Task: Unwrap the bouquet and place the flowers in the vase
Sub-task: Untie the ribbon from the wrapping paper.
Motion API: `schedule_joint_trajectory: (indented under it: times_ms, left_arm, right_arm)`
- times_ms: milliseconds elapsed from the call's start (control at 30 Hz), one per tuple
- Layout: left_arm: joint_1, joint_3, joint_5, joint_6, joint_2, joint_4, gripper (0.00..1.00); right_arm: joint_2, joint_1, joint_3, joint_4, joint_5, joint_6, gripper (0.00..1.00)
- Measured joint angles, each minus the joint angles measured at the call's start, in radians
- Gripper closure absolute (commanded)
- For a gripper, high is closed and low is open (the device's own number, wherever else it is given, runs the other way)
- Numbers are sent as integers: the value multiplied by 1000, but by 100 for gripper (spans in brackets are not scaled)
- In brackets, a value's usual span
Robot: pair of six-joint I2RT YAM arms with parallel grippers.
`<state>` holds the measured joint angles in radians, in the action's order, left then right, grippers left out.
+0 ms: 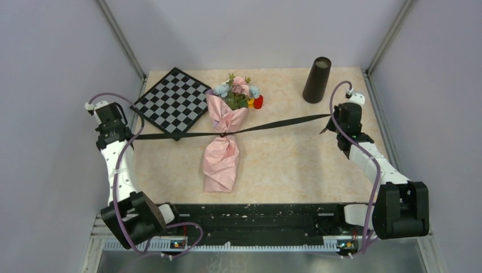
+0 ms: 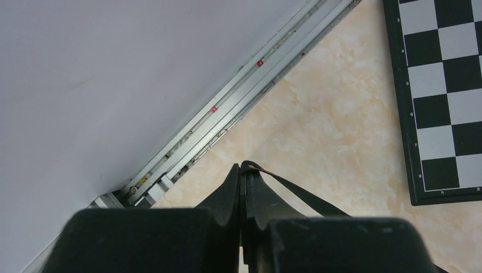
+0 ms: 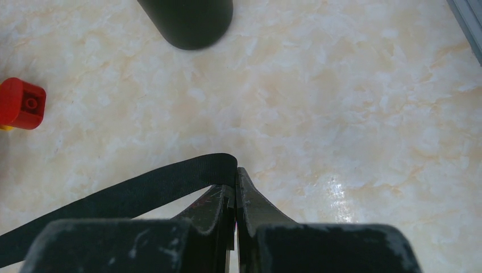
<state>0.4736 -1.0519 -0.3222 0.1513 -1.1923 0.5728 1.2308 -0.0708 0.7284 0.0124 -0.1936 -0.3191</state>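
The left gripper [image 1: 131,136] is clamped on the left end of a black ribbon [image 1: 273,124]. Its wrist view shows the two fingers pressed together at the tips [image 2: 243,168], with the ribbon [image 2: 295,194] pinched between them and trailing off to the right. The right gripper [image 1: 329,121] is clamped in the same way on the ribbon's other end. In the right wrist view, the fingers meet at the tips [image 3: 236,173] and the ribbon [image 3: 142,193] folds out from them toward the left.

From above, the ribbon runs straight across the table [image 1: 295,165] from one gripper to the other, its right end a little farther back. At its middle it is tied round the waist of the bouquet [image 1: 223,148]. The bouquet lies flat in the middle of the table, its long axis running from near to far and crossing the ribbon. The flowers [image 1: 239,88] point toward the far wall, tipped slightly right, and the loose pink paper fans out toward the arms.

Only the top view shows the whole bouquet. The left wrist view shows a corner of the checkered board [image 2: 443,96] and the wall rail. The board [image 1: 171,102] lies to the left of the flowers. The right wrist view shows the base of the vase [image 3: 187,20] and a red block [image 3: 21,103]. The vase [image 1: 316,79] stands upright at the far right, well apart from the bouquet. The block [image 1: 257,102] lies just beside the flower heads.
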Motion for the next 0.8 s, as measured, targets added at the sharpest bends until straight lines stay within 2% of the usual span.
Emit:
schedule_joint_trajectory:
  times_ms: [800]
  left_arm:
    - [2, 16, -103, 0, 26, -28, 100]
  right_arm:
    - [1, 31, 7, -5, -23, -7, 100]
